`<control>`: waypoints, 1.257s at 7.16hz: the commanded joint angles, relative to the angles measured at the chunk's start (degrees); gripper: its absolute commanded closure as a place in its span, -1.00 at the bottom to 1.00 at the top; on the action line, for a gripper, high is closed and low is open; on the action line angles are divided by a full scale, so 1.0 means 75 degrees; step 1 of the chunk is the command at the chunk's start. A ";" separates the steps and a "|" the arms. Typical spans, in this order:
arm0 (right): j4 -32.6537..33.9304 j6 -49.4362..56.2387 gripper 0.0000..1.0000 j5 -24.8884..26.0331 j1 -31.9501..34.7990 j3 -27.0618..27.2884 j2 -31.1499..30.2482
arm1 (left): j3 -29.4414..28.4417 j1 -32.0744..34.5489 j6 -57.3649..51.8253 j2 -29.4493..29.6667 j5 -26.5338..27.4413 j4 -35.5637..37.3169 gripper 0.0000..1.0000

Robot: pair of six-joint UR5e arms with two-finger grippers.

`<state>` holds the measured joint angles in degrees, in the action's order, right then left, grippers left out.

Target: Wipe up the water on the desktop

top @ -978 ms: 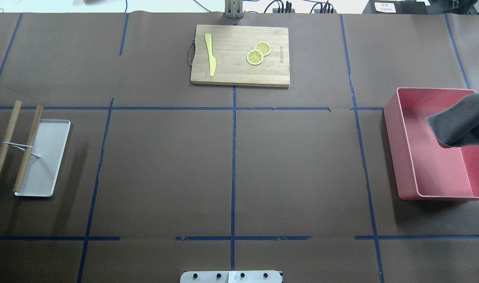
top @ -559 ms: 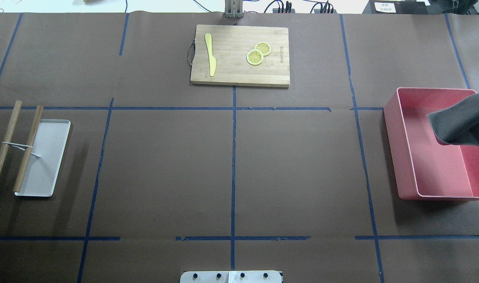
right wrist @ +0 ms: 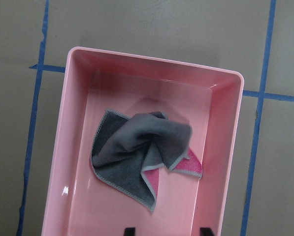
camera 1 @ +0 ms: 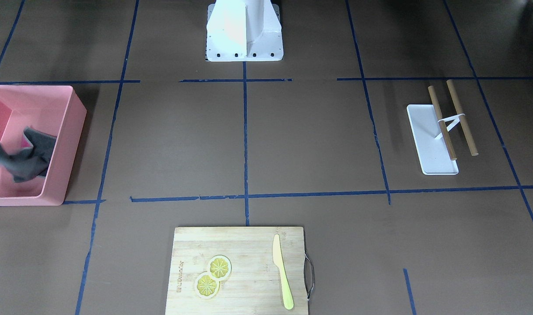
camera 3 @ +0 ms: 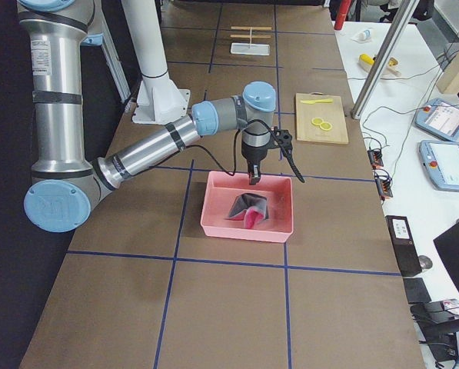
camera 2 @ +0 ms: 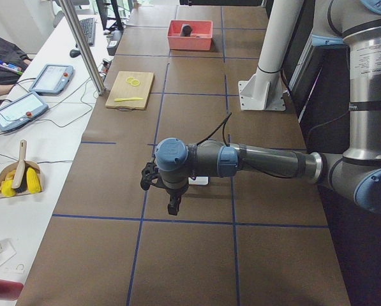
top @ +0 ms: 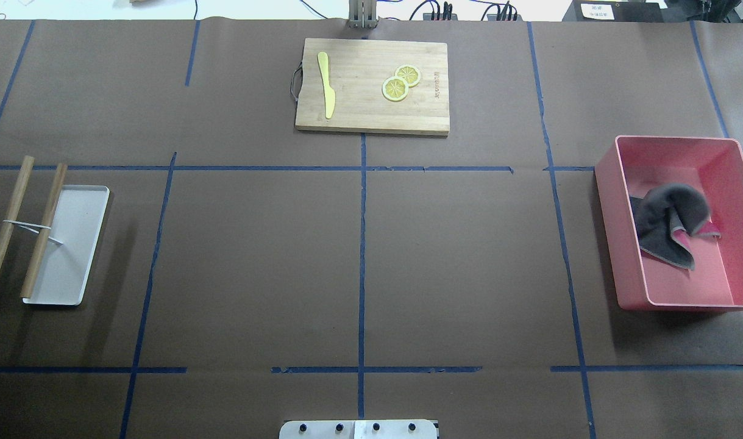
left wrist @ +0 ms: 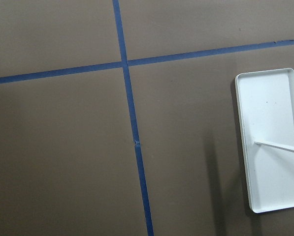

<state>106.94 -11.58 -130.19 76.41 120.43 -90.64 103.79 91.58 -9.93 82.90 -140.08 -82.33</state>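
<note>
The desktop (top: 456,262) is a brown surface with blue tape lines; I see no water on it. A grey cloth with a pink underside (top: 670,225) lies crumpled inside the pink bin (top: 609,201) at the right; it also shows in the right wrist view (right wrist: 137,147) and the front view (camera 1: 28,159). My right gripper (right wrist: 166,231) hangs above the bin, open and empty, its two fingertips apart at the bottom edge; the right side view (camera 3: 274,175) shows it over the bin's far rim. My left gripper (camera 2: 158,194) hovers above the desktop near the white tray; I cannot tell if it is open.
A wooden cutting board (top: 371,116) with a yellow knife (top: 327,85) and two lemon slices (top: 400,82) sits at the far centre. A white tray (top: 72,256) with two tied wooden sticks (top: 8,225) lies at the left. The robot base (camera 1: 244,35) stands at the near edge.
The grey cloth hung over the bin at the view's right edge; now it lies crumpled inside the bin, let go.
</note>
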 commanded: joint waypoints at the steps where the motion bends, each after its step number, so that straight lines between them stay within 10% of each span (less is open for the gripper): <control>1: -0.0044 0.0057 -1.00 0.0003 0.0065 -0.0049 -0.0182 | 0.0013 0.0000 0.0222 -0.0049 0.0032 -0.0003 -1.00; 9: -0.1459 0.2096 -1.00 -0.0126 0.1589 -0.1406 -0.1776 | -0.0280 0.0000 0.0234 -0.0261 0.0743 0.0043 -1.00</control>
<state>99.64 4.02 -131.07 87.77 111.68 -101.66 102.10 91.58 -8.43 80.79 -137.30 -82.19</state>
